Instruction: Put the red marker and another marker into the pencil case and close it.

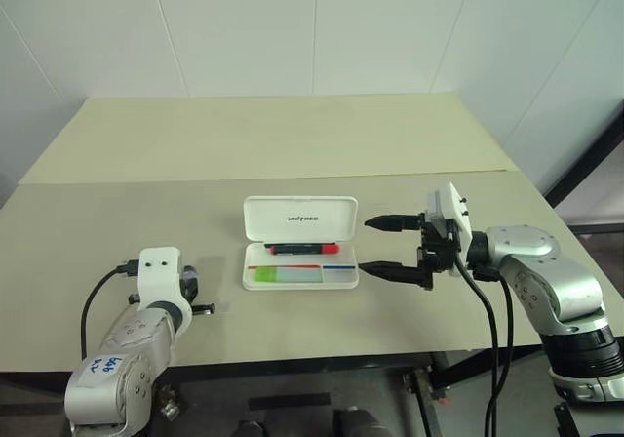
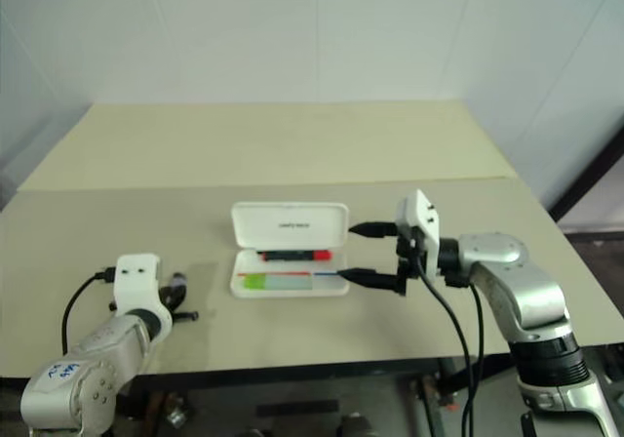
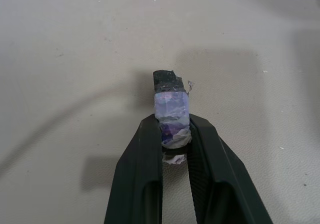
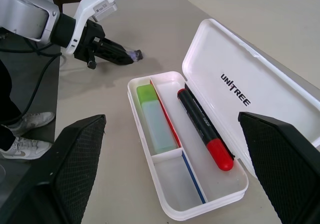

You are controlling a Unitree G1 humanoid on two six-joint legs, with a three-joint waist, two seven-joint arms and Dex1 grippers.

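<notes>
Starting at the left, we see our left gripper (image 3: 172, 134) low over the near left part of the table (image 1: 292, 144), its two black fingers (image 3: 142, 174) drawn close together with a small taped stub (image 3: 171, 115) sitting between their tips; we cannot tell what that stub is, and the jaws look nearly closed against it. It lies well apart from the pencil case (image 1: 299, 244), which sits open near the middle of the table, its lid (image 1: 299, 218) standing up on the far side. We count one case, with two markers inside it. The other marker (image 4: 154, 119), a pale highlighter with a green end, lies in the near compartment toward its left end. The red marker (image 4: 204, 129), black-barrelled with a red cap, lies in the far compartment along the hinge side, its red end pointing right. A thin red-and-blue divider (image 4: 177, 144) runs between the two. At the right, our right gripper (image 1: 385, 247) points leftward at the right end of the case, its jaws standing wide open and empty, one finger (image 1: 390, 222) on the far side near the lid's right edge, the other on the near side just beside the tray's right wall. Neither marker lies between those jaws; both rest in the tray to their left.
</notes>
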